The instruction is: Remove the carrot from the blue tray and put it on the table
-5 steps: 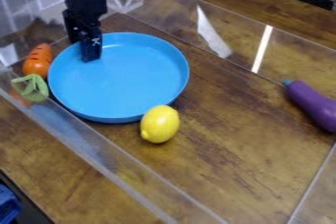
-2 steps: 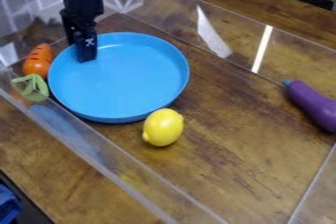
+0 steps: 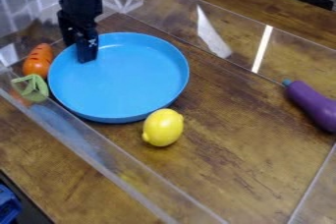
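One orange-red, green-topped toy carrot (image 3: 38, 62) beside the round blue plastic tray (image 3: 118, 78)
Black gripper (image 3: 84, 46) over tray's edge, fingers apart.

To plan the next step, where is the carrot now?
In the camera view, the carrot lies at the left, beside the blue tray's left rim.

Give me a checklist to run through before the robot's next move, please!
1. Carrot out of the tray: ok, it lies beside the rim.
2. Carrot on the table: cannot tell, it may lean on the clear panel.
3. Fingers open: ok.
4. Fingers away from the tray: not ok, they hang over its edge.
5. Lemon out of the tray: ok, just outside the rim.
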Controlling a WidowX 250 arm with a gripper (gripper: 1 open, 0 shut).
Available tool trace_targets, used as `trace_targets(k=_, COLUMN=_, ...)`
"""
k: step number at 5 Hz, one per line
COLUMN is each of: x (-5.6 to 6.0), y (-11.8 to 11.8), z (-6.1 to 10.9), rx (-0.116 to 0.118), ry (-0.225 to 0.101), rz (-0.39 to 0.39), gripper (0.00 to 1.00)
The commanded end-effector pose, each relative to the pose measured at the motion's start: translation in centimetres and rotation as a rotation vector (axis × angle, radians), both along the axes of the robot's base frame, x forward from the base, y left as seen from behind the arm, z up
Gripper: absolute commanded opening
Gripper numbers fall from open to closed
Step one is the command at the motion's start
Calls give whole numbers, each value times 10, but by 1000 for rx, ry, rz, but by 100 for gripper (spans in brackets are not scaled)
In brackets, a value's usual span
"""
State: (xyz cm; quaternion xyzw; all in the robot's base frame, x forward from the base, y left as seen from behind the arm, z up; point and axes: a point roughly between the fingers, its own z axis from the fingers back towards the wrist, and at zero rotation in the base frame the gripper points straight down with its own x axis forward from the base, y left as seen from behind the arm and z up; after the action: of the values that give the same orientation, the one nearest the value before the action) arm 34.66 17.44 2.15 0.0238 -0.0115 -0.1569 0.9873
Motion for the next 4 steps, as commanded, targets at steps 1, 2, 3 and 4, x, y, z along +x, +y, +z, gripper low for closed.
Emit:
trace_targets(k=1, x=17, y=-17, z=13, rx=6, ry=-61, rz=-35, gripper=100)
trace_targets(k=2, x=23, y=-17, z=10, rx=1, ry=-83, rz=-39, gripper=100)
trace_targets(k=3, x=31, y=-16, z=7, rx=1, ry=-101, rz=-49, gripper=100)
trace_targets(k=4, x=31, y=-37, z=20, rx=1, ry=-128, rz=-44, gripper=100)
